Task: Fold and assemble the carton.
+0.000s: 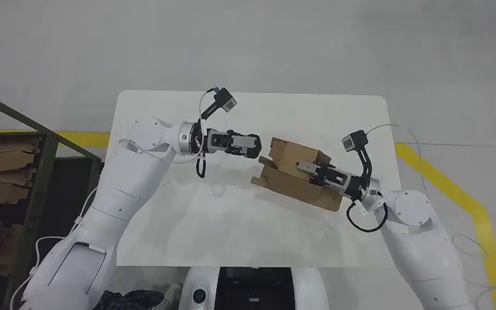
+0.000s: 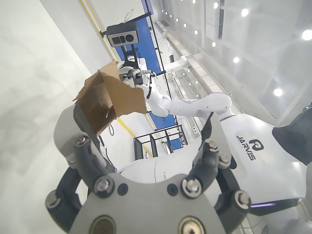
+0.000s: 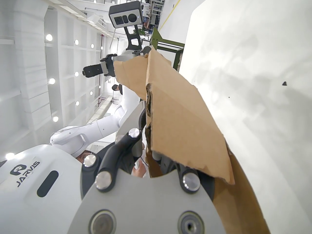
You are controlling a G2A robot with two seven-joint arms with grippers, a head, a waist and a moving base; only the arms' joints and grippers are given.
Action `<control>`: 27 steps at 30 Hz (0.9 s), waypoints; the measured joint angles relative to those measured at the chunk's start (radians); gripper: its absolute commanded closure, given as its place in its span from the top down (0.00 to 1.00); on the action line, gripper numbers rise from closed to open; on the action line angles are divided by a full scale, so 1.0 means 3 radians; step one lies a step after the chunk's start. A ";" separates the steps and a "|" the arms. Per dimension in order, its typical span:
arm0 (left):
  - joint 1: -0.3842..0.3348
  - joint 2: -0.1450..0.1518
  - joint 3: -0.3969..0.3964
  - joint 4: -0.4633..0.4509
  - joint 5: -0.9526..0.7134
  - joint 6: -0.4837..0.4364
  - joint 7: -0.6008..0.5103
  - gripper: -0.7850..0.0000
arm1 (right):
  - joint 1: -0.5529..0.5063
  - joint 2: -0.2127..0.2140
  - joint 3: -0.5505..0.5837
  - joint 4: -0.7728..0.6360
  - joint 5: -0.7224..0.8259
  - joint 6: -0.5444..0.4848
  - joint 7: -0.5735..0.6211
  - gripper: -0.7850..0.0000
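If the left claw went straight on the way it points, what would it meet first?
Probably the carton: its open, flapped end sits just ahead of the open left claw, though depth is hard to judge.

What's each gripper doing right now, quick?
Left gripper: open, holding nothing, close to the carton.
Right gripper: closed on the carton.

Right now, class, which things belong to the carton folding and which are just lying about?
Job: carton; right gripper, shut on it; left gripper, open, close by.
Lying about: green rack; stacked cardboard on it; yellow floor line.
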 measured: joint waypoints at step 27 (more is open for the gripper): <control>0.0022 -0.0027 0.0057 0.0206 -0.0011 0.0114 0.0175 1.00 | 0.0146 -0.0031 -0.0412 0.0001 -0.0123 0.0029 0.0037 0.00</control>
